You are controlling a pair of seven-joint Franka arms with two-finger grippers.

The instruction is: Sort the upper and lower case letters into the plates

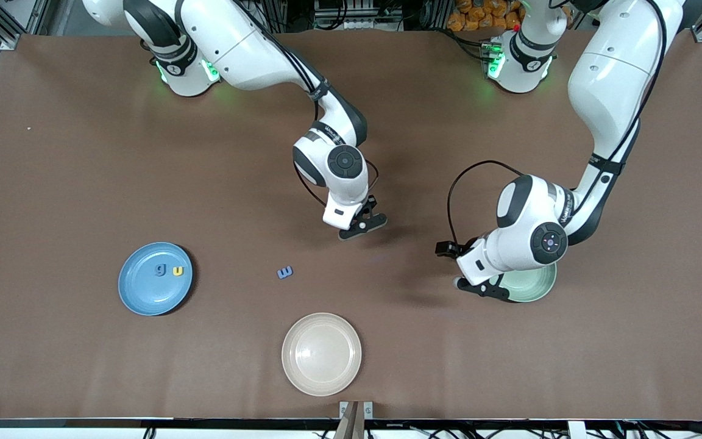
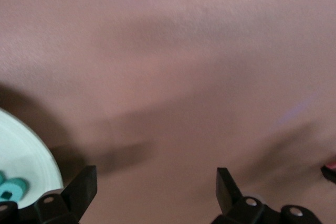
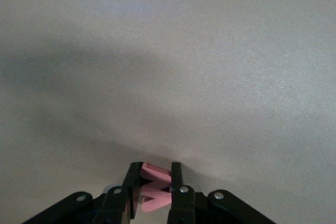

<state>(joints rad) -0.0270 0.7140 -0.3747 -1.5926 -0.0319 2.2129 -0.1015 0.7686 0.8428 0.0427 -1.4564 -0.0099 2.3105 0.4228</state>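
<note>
Risk of a dropped or mis-sorted letter at mid-table

Right gripper [image 1: 363,224] stood low at the centre of the brown table [image 1: 83,152], its fingers clenched on a pink letter [image 3: 152,193]. The grip spanned the piece, but it could still have pivoted or slipped out during a lift. Its case could not be read with certainty; a wrong reading would have sent it to the wrong plate.

Left gripper [image 1: 486,288] hung over the rim of the mint green plate [image 1: 537,286] toward the left arm's end, fingers spread and holding nothing. A teal letter [image 2: 11,188] lay in that plate. Any low sweep away could have clipped the rim and shifted the plate.

Blue plate [image 1: 155,278] lay toward the right arm's end and held a blue letter "g" [image 1: 160,269] and a yellow letter "u" [image 1: 178,271]. A loose blue letter [image 1: 285,272] lay at about three o'clock from it. Cream plate [image 1: 321,353], at roughly six o'clock from the right gripper, invited a mistaken drop.
</note>
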